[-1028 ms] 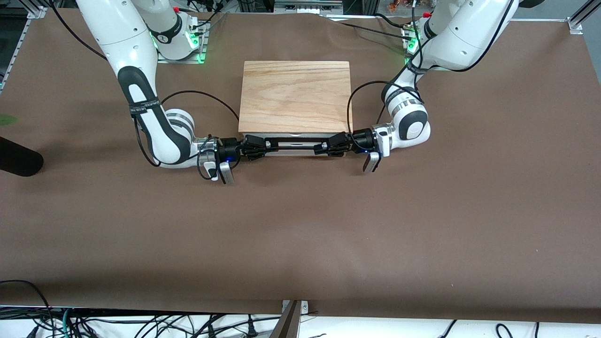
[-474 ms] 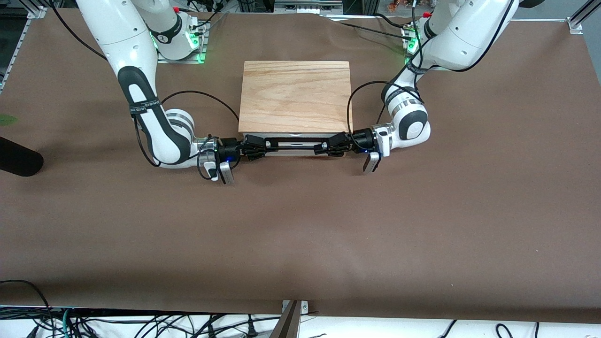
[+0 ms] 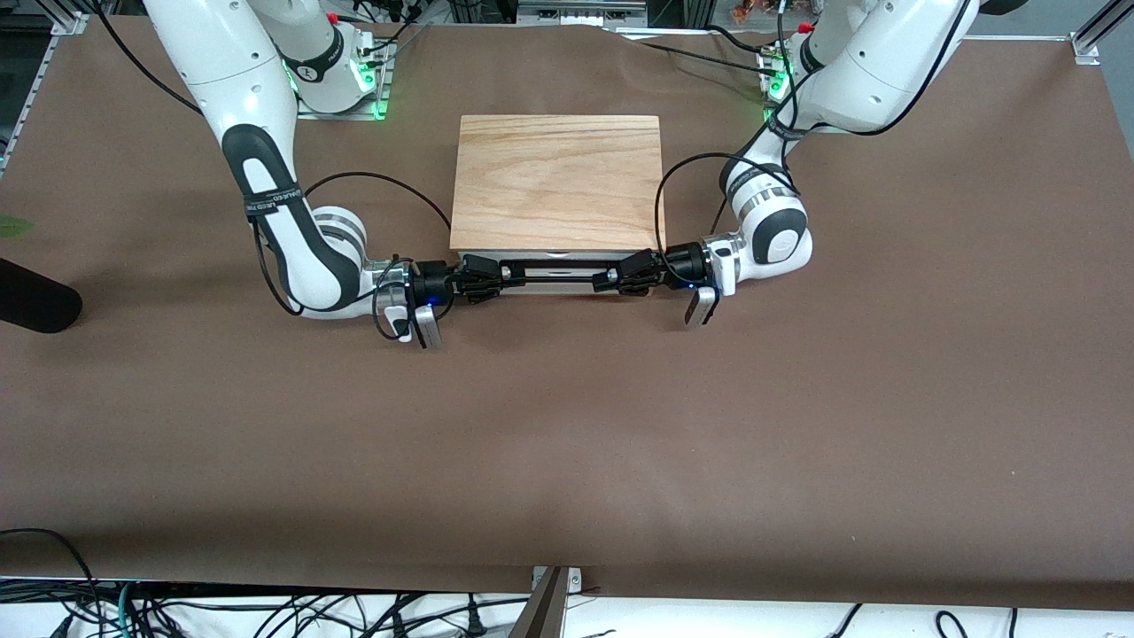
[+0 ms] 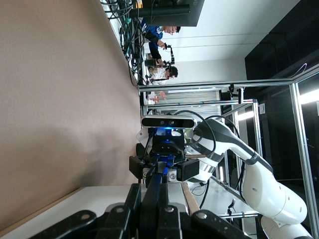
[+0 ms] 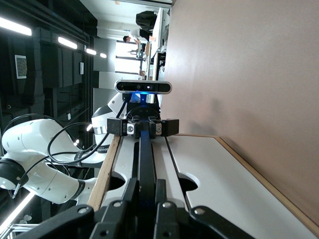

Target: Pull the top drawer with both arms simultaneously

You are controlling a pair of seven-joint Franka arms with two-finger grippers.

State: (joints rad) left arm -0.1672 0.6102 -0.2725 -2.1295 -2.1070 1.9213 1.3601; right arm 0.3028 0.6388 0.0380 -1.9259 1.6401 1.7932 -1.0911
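Nothing has shifted noticeably since the earlier frames: both arms sit where they were and the top drawer (image 3: 556,275) looks no farther out of the wooden-topped box (image 3: 556,182). That box is the landmark here. The drawer's white front faces the front camera at the box's nearer edge, and its black bar handle (image 3: 556,273) runs along that front.

The right gripper (image 3: 483,273) is on the handle toward the right arm's end of the box, and the left gripper (image 3: 627,275) is on it toward the left arm's end. In the wrist views each pair of fingers (image 5: 144,194) is pinched narrow around the bar, so both are holding the handle.

The grasp appears done and the pull itself seems barely begun, if at all. The next move calls for both arms to draw away from the box together, at a matched pace, so the drawer does not skew and jam in its slot.

The brown table (image 3: 567,443) nearer the camera than the box is open, which leaves plenty of room for the drawer's travel. The lower drawer front is not clearly visible.
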